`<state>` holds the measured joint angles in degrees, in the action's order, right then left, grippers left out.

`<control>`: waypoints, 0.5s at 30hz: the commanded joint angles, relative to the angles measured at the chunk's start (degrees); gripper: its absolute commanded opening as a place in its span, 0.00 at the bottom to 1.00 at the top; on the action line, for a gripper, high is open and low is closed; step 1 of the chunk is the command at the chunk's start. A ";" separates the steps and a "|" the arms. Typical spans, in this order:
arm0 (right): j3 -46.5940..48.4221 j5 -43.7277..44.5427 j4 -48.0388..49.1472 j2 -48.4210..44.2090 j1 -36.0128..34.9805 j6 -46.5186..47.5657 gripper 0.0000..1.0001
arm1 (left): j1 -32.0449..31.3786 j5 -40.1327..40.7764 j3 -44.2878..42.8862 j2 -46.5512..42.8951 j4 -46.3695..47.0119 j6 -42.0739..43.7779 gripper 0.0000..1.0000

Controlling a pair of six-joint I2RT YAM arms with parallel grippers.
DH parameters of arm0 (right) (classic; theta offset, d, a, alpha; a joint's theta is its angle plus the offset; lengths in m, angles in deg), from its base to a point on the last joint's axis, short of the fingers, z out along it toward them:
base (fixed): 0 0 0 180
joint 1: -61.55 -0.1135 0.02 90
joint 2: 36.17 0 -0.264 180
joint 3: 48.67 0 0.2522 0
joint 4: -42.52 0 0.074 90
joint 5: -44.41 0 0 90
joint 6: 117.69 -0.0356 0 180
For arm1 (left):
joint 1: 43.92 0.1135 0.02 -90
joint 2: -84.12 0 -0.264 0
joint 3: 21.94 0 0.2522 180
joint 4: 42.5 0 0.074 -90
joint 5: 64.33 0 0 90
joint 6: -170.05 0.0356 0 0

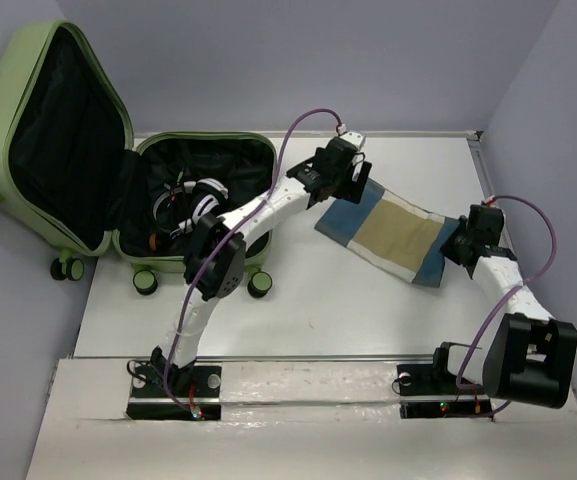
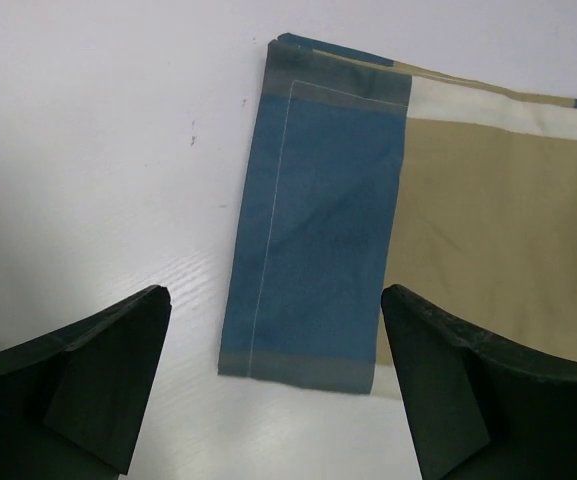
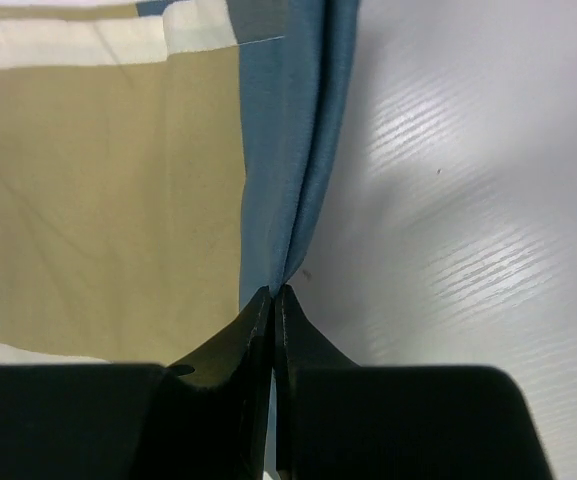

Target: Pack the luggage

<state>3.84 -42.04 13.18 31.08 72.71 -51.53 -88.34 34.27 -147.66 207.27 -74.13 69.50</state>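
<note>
Top external view: the luggage lies open at the far left of the table, with a folded cloth lying to its right.
From where I stand, the pale green case has its lid propped up, and black and white items sit in the lower half. The left gripper hangs over the cloth's blue end, fingers spread wide and touching nothing. The right gripper has its fingers pressed together on the cloth's opposite blue edge, pinching the fabric, which gathers into a ridge at the tips.
</note>
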 commanded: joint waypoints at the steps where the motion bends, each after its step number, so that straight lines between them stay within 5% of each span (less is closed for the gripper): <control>1: 0.11 -1.35 3.09 2.10 -0.08 -0.16 0.07 | 1.36 -3.59 -11.15 9.55 -7.52 2.81 0.99; 15: -0.77 -7.59 5.64 -0.18 -0.08 -0.16 0.07 | 4.08 -9.64 -25.32 25.55 -9.82 1.23 0.96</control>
<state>3.51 -47.44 14.82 33.39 72.71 -51.53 -83.25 29.20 -168.42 231.29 -83.35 70.33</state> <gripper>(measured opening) 0.075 0.971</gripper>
